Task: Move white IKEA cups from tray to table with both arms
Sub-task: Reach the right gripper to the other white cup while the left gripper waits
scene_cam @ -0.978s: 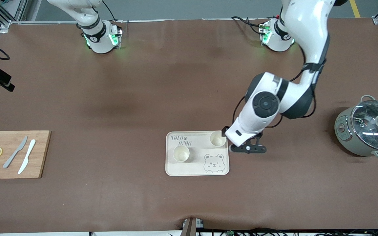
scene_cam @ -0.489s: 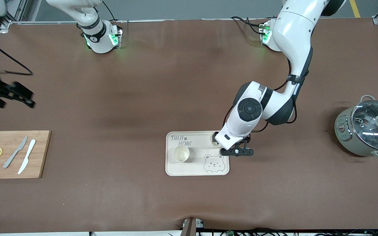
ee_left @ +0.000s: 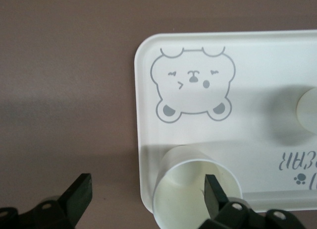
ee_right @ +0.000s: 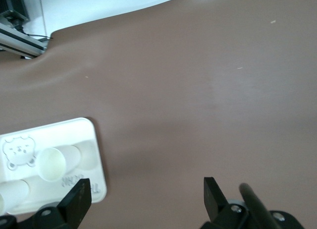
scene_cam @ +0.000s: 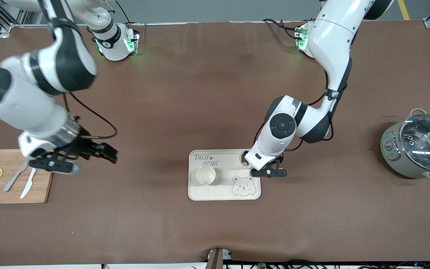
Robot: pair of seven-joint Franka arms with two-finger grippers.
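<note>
Partly hidden: one cup (scene_cam: 245, 156) under spread left end effector (ee_left: 146, 194) | right end effector (ee_right: 143, 194) spread

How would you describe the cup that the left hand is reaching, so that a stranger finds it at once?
Find the cream tray with the bear drawing, in the middle of the table. Two white cups stand on it. The wanted cup is in the tray's corner farther from the front camera, toward the left arm's end, under the left hand; the other cup stands uncovered beside the bear.
</note>
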